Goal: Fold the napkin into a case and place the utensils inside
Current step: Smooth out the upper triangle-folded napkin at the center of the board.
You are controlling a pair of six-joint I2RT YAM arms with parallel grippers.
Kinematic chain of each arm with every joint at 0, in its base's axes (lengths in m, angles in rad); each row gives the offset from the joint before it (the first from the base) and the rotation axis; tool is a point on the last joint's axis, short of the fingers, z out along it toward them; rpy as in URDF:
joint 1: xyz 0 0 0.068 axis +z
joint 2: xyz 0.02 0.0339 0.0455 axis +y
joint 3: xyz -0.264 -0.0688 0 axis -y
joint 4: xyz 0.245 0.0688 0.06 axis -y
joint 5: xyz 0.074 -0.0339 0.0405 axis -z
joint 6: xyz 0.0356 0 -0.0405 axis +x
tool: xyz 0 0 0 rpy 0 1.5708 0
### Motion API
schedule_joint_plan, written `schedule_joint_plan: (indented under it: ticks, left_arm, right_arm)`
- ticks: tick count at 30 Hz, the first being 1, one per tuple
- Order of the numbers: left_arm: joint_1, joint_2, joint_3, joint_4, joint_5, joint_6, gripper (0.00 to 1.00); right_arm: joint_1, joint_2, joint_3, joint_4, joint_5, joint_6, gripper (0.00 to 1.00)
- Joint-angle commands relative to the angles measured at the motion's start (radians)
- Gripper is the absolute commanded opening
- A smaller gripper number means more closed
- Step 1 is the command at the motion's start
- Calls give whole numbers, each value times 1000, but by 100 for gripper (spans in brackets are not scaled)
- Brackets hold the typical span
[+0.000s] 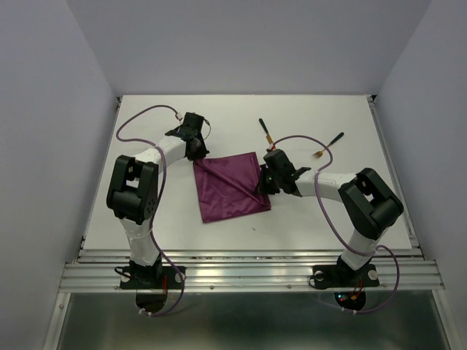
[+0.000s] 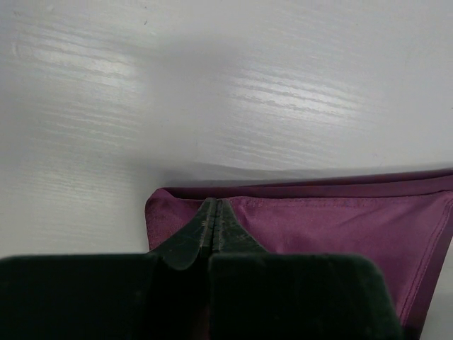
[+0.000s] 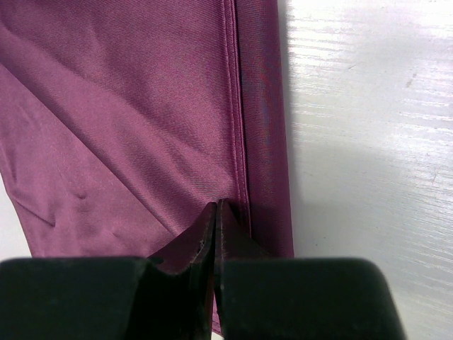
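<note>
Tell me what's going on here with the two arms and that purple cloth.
A napkin is being folded on the white table. The left hand is shut on the napkin's far left corner, and the right hand is shut on its right edge, by the hem. The cloth lies mostly flat with a diagonal crease and is not yet a narrow pocket. The utensils lie on the table beyond the napkin, untouched.
</note>
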Motion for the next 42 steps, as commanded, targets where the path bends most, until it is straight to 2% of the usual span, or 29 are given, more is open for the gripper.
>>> schedule_joint_plan:
  ticks: [1,7,33,42]
  left_arm:
    - [3,-49,7,12,-6,16,0]
    - [3,-12,32,-37,-60,10,0]
    - [3,80,49,-80,-107,8,0]
    - [3,19,67,-89,-95,13,0]
  right_arm:
    - [8,-20,5,20,18,1,2]
    - [8,-19,4,20,18,3,2]
    - [8,16,7,20,18,3,2]
    - [8,-108,19,-19,18,-13,3]
